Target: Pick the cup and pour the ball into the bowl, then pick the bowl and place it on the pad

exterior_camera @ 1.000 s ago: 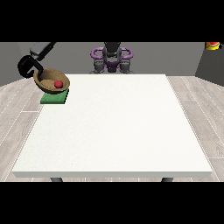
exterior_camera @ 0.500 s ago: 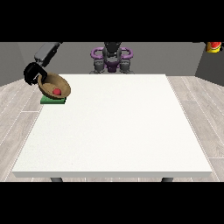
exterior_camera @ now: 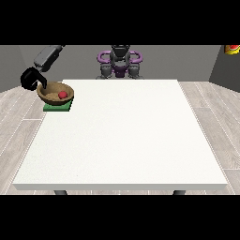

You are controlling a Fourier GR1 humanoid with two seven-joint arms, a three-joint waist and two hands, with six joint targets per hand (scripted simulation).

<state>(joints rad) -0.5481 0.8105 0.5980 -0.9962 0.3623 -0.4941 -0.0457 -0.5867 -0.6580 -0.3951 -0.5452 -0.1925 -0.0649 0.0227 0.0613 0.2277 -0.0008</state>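
Observation:
A brown bowl (exterior_camera: 52, 89) sits on the green pad (exterior_camera: 58, 107) at the table's far left corner. A red ball (exterior_camera: 62, 94) lies inside the bowl. The black hand at the view's left (exterior_camera: 32, 78) is at the bowl's left rim, its fingers curled over the edge. Its grey arm rises up and to the right from there. The cup shows in part at the top right. The other hand is out of sight.
The large white table (exterior_camera: 126, 136) fills the middle of the view. The robot's torso (exterior_camera: 120, 63) with purple shoulder parts stands behind the far edge. The red and yellow cup (exterior_camera: 232, 48) sits at the top right, off the table.
The hand at the view's left has come down and slightly left with the bowl. The bowl now rests lower, on the green pad, with the ball still in it.

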